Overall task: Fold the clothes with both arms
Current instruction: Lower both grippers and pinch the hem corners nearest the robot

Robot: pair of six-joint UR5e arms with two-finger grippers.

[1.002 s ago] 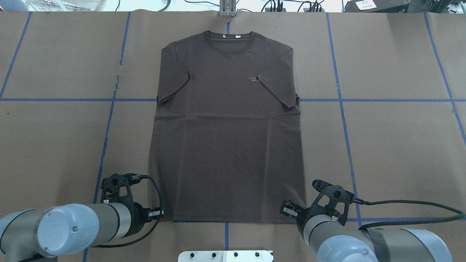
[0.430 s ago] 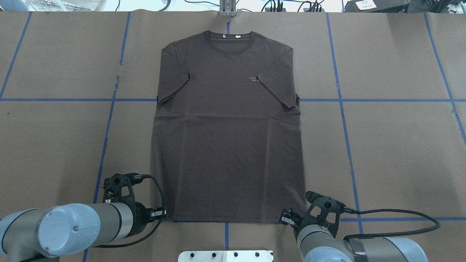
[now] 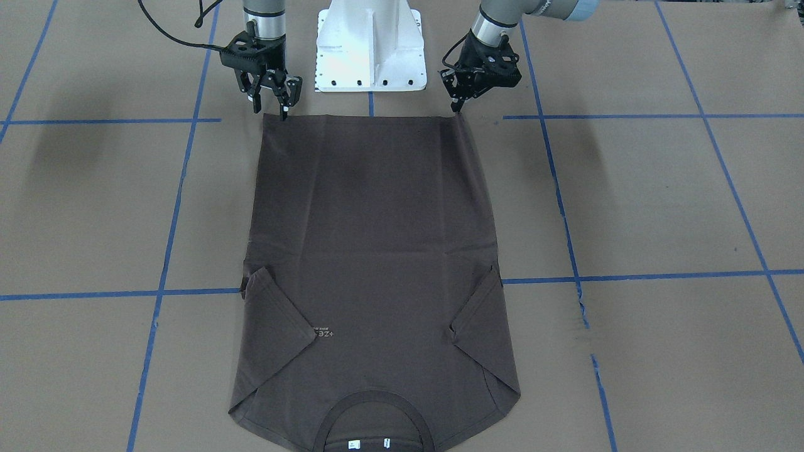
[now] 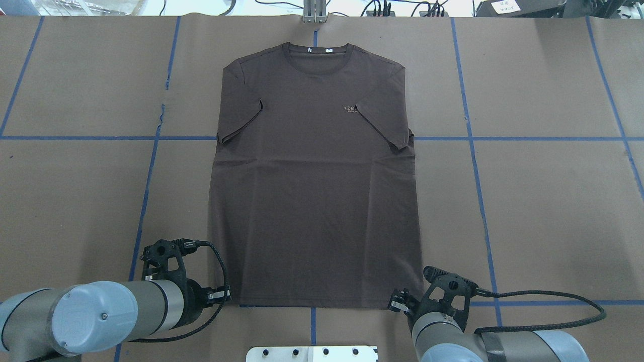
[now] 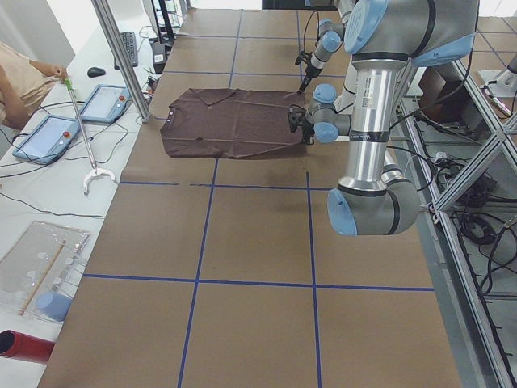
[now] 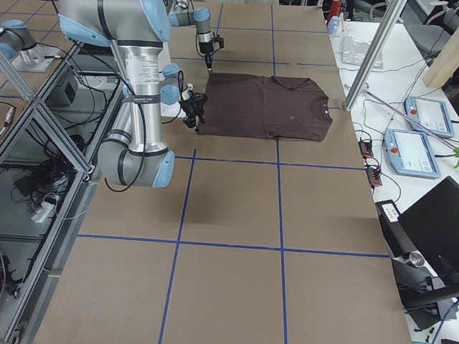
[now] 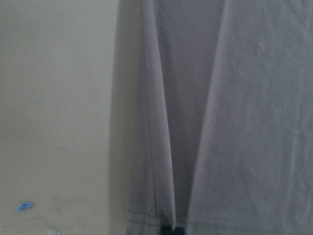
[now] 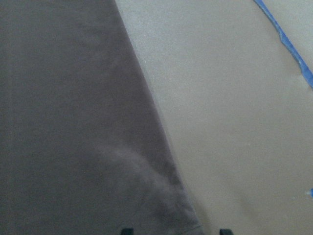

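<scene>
The T-shirt [image 4: 314, 201] lies flat, front up, in the centre of the overhead view. It is a dark brown matte knit. Its ribbed round collar [image 4: 318, 50] sits at the top and its straight stitched hem at the bottom. Both short sleeves are folded inward over the body as angled flaps. A small pale logo [image 4: 349, 109] is partly covered by the sleeve flap on that view's right.

The table [image 4: 543, 201] is covered in smooth brown paper, divided by blue tape lines [image 4: 503, 138].

Left gripper [image 3: 455, 108]: located at the lower left hem corner in the overhead view. The black fingers are drawn together on the hem edge. In the left wrist view the cloth rises in a ridge that narrows toward the fingertip [image 7: 166, 230].

Right gripper [image 3: 270, 113]: located at the lower right hem corner in the overhead view. The fingers are spread wide and grip nothing. In the right wrist view the hem corner lies between the two fingertips [image 8: 127, 231].
</scene>
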